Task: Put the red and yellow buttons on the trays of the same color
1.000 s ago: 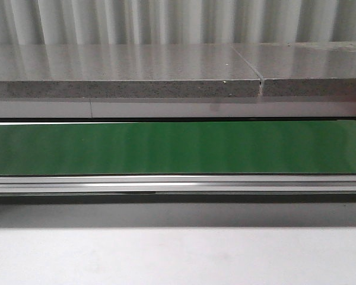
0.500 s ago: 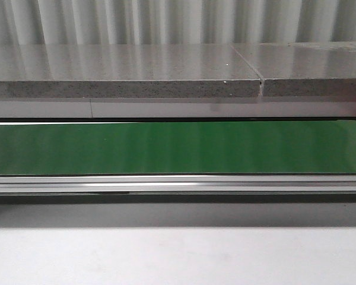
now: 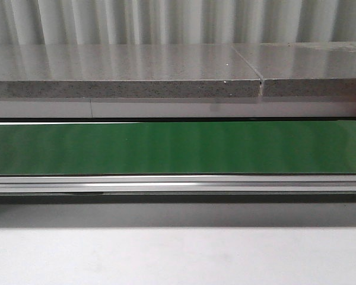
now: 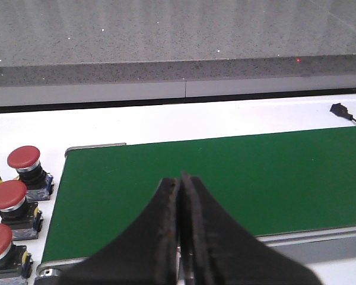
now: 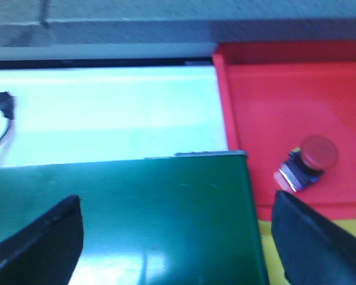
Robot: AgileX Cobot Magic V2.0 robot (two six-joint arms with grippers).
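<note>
Two arms work over one long green conveyor belt (image 3: 178, 148), which we see from the front running across the whole width below a grey stone counter (image 3: 124, 74), with neither arm in that view. Our right wrist camera shows a red tray (image 5: 249, 113) touching the belt's end, a strip of yellow tray (image 5: 273, 249) beside it, and our right gripper (image 5: 178, 234) hanging released over the belt, its dark fingers (image 5: 41, 240) spread far apart. Our left gripper (image 4: 179, 228) sits high above the belt, clenched on nothing. Three red buttons (image 4: 7, 202) stand on the white table (image 4: 166, 122) just beside the belt's edge; one red button (image 5: 308, 160) lies tilted in the red tray.
</note>
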